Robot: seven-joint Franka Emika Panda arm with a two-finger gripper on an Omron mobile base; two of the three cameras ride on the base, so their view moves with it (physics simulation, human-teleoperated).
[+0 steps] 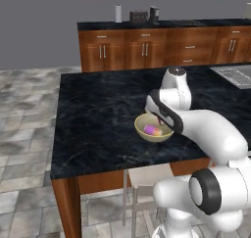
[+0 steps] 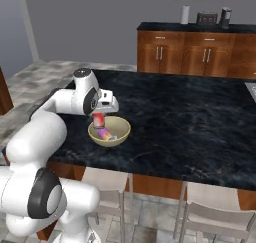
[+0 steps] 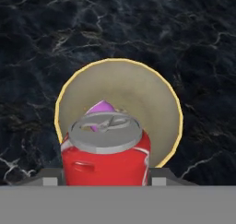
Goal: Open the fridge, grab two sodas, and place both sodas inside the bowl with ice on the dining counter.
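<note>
Jaws grip red can (image 3: 105, 155) over bowl (image 3: 152, 98) at its 6 o'clock rim; pink can (image 1: 151, 130) already inside. Next: lower, release.

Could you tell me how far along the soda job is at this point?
One soda is done: the purple-pink can lies in the bowl on the dining counter. The gripper holds the red can above the bowl. Left: lowering and releasing it.

The worktop (image 2: 200, 122) lay bare around the bowl (image 2: 121, 132) — inside, the purple can (image 2: 105, 134) took half the room.
</note>
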